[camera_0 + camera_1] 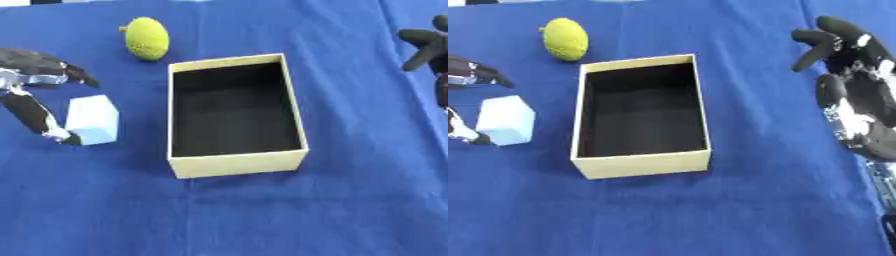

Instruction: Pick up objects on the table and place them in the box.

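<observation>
- Bracketing the pale blue cube near the table's left edge, the left hand has thumb and fingers spread around it, not yet closed.
- The open cream cardboard box sits mid-table, empty.
- The right hand idles open at the right edge.

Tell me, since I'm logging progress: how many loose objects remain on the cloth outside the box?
2: a yellow-green fruit beyond the box, and a pale cube left of it, at the left hand. Box looks empty.
</observation>
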`<state>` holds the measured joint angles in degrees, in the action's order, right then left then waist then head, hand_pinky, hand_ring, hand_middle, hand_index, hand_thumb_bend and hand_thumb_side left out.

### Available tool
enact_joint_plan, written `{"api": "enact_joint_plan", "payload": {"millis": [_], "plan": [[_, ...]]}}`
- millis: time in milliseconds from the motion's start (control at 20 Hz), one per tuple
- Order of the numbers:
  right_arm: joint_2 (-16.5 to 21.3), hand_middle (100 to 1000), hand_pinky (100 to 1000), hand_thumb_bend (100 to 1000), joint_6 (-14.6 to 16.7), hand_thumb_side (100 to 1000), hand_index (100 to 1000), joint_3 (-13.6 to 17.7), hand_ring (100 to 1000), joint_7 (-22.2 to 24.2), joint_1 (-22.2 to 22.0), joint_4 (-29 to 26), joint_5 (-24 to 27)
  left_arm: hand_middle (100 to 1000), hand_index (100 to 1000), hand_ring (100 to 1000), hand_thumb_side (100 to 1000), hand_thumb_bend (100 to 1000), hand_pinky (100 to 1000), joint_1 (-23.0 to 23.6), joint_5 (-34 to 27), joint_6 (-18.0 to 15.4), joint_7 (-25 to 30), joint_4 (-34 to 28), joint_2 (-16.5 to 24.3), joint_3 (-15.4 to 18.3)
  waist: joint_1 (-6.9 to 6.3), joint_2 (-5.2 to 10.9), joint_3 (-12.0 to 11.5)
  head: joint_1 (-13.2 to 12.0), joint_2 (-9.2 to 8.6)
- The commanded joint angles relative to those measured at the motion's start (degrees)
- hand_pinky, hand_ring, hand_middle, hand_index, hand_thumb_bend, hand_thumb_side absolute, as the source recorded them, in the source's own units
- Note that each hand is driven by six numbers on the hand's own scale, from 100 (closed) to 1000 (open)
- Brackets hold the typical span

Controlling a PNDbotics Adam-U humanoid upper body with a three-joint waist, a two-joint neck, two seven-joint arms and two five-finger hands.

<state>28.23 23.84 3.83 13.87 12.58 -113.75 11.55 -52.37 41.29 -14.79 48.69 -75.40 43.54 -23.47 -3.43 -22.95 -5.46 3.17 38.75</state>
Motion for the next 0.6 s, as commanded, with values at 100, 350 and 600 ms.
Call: {"api": "enact_joint_plan", "payload": {"millis": [100,350,600], "plan": [[0.2,562,1000,100,-0.6,470,921,0.2,898,0.2,0.4,-0.8,0.2,818,943,947,526,552,1000,-1.5,0.1,-3.4,3.3,0.9,-0.3,0.2,0.0,1.08,0.0,-0.3,-0.7],[0.0,560,1000,100,-0.9,470,920,0.2,898,0.3,0.4,-0.8,0.2,715,891,877,511,489,947,-1.7,-0.3,-3.5,3.3,1.0,-1.1,0.3,0.05,1.04,0.1,-0.4,-0.66],[-0.2,558,1000,100,-1.1,470,918,0.3,897,0.3,0.4,-0.8,0.2,557,838,739,459,491,844,-1.7,-0.6,-3.0,3.3,0.1,-1.2,0.6,0.09,1.02,0.0,-0.6,-0.62]]}}
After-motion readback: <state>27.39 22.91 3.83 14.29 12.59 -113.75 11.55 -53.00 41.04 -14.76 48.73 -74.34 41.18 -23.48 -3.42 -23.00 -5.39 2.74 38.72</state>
